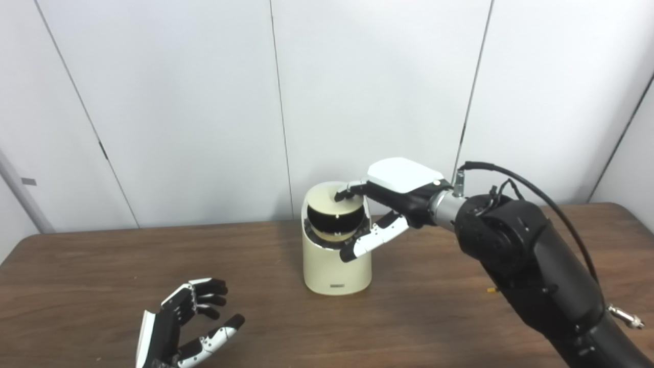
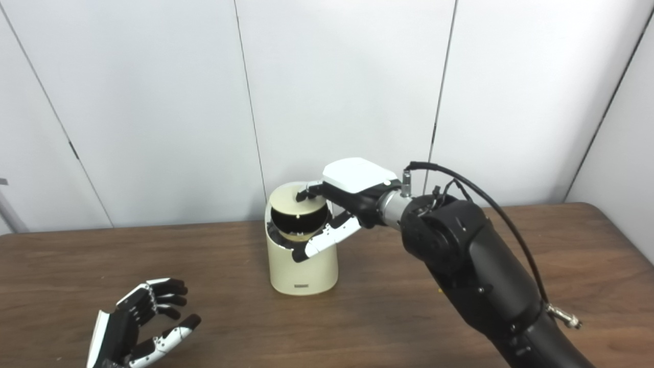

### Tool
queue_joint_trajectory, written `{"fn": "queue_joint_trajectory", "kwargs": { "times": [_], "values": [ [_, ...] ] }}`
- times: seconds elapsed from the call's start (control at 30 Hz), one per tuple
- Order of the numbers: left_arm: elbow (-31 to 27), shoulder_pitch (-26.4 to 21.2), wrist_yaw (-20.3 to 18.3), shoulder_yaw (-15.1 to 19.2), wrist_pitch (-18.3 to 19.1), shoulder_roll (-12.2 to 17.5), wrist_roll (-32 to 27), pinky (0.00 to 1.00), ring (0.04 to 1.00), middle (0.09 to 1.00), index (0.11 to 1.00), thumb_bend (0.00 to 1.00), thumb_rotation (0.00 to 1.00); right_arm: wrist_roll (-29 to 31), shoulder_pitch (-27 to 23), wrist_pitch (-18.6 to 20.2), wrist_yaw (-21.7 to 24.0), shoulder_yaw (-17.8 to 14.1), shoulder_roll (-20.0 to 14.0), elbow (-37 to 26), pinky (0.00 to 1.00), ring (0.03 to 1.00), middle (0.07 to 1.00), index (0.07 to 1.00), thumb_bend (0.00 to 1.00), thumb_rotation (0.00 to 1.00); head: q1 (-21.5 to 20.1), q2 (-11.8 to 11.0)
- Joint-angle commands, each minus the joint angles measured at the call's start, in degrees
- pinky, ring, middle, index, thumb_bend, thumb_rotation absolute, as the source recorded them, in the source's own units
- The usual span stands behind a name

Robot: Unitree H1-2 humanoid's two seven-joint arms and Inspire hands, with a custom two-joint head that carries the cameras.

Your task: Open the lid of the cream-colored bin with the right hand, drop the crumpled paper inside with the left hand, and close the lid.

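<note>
The cream-colored bin (image 1: 334, 271) stands upright at the middle of the brown table (image 1: 102, 266). Its round lid (image 1: 331, 205) is tilted, with a dark gap showing below it. My right hand (image 1: 393, 197) reaches in from the right. Its fingertips (image 1: 345, 193) rest on the lid's top edge, and its thumb lies spread across the front rim of the opening. My left hand (image 1: 186, 327) is open and empty, palm facing right, low at the front left, well apart from the bin. No crumpled paper is in view.
White wall panels stand right behind the table. My right arm (image 1: 531, 266) crosses the right part of the table. A small yellowish bit (image 1: 491, 290) lies on the table beside that arm.
</note>
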Motion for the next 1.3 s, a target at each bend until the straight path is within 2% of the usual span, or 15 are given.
{"fn": "queue_joint_trajectory", "kwargs": {
  "times": [0.0, 0.3, 0.6, 0.97, 1.27],
  "values": [
    [-1.2, 0.2, 0.0, -0.1, -0.5, -0.3, -0.6, 0.47, 0.579, 0.622, 0.626, 0.76, 0.13, -0.1, -1.3, 0.7, -0.1, -1.1, -0.6, -2.2, 0.76, 0.827, 0.842, 0.833, 1.00, 0.83, 0.0, 0.0],
    [-1.6, 0.4, -0.3, 0.2, -0.5, -0.4, -0.1, 0.47, 0.579, 0.624, 0.628, 0.76, 0.14, 0.3, 0.7, 0.7, 0.0, -1.7, -0.1, -4.5, 0.73, 0.817, 0.840, 0.825, 0.97, 0.78, 0.1, 0.5],
    [-2.5, 0.9, -0.5, 0.3, 0.1, -0.5, -0.2, 0.47, 0.584, 0.628, 0.633, 0.75, 0.15, -0.2, 1.8, 0.3, 0.3, -1.0, 0.2, -4.6, 0.69, 0.801, 0.831, 0.816, 0.97, 0.75, 0.3, 1.1],
    [-3.8, 1.2, -0.3, 0.2, 1.0, -1.0, 0.6, 0.47, 0.578, 0.625, 0.632, 0.76, 0.16, 0.9, 2.5, -1.7, -1.1, -0.6, 0.4, -1.9, 0.77, 0.806, 0.823, 0.818, 0.94, 0.73, 0.8, 1.7],
    [-4.5, 1.5, -0.2, 0.1, 1.6, -1.6, 0.7, 0.47, 0.581, 0.625, 0.629, 0.76, 0.16, 1.1, 2.2, -1.5, -1.1, 0.0, 0.9, 0.2, 0.78, 0.822, 0.835, 0.823, 0.94, 0.75, 1.0, 1.8]
  ]
}}
